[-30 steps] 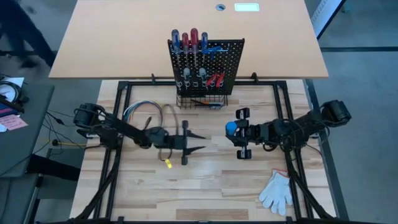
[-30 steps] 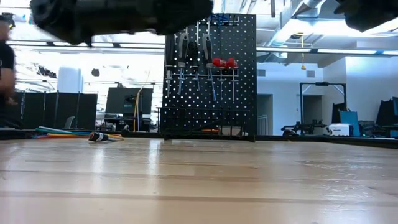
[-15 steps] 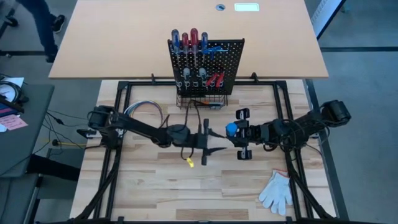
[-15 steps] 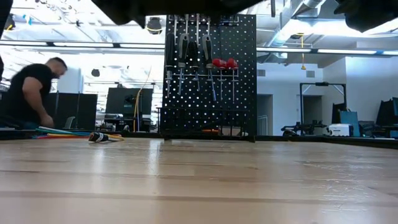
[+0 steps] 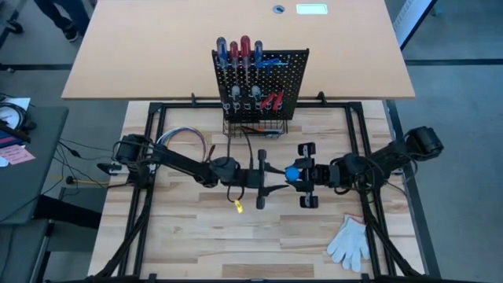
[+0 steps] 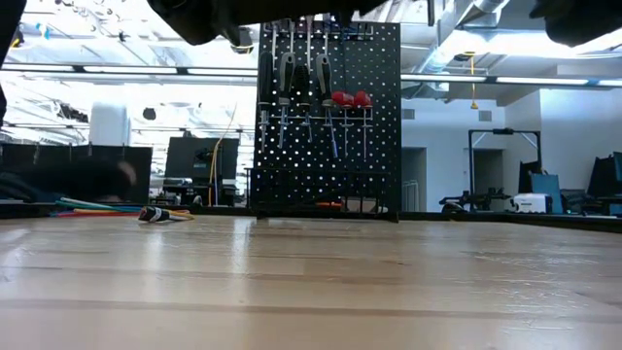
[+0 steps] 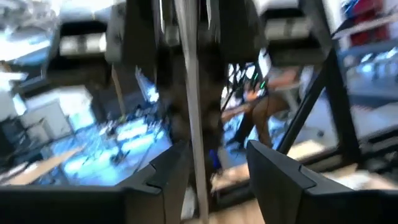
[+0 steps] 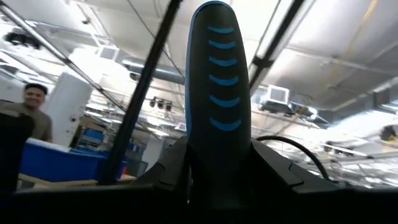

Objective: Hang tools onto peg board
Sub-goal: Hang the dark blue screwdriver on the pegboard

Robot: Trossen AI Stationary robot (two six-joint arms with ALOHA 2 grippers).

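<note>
The black peg board (image 5: 259,86) stands upright at the table's far middle, with red- and blue-handled screwdrivers and red pliers hanging on it (image 6: 326,107). Above the table's middle my right gripper (image 5: 295,174) is shut on a screwdriver with a black and blue handle (image 8: 214,74). My left gripper (image 5: 277,178) faces it from the left, open. In the left wrist view a thin grey metal shaft (image 7: 191,112) runs between its two fingers (image 7: 273,180). I cannot tell whether a finger touches the shaft. My right gripper pinches the screwdriver's handle (image 8: 214,134) between its two fingers, one on each side. The fingers come from the table's right, slanting upward, and lie along the handle. The screwdriver is lifted clear of the table, and its handle rises past the fingertips.
A looped bundle of coloured wires (image 5: 185,141) lies at the far left. A white glove (image 5: 350,240) lies at the near right. A yellow-tipped cable (image 5: 237,206) hangs below my left arm. A black frame (image 5: 157,118) borders the table. A person (image 8: 34,112) shows beyond the table.
My left gripper has gone toward the table's right edge and upward, up to my right gripper and the screwdriver. Its fingers now stand around the shaft. A person in the room behind has moved at the left of the low view.
</note>
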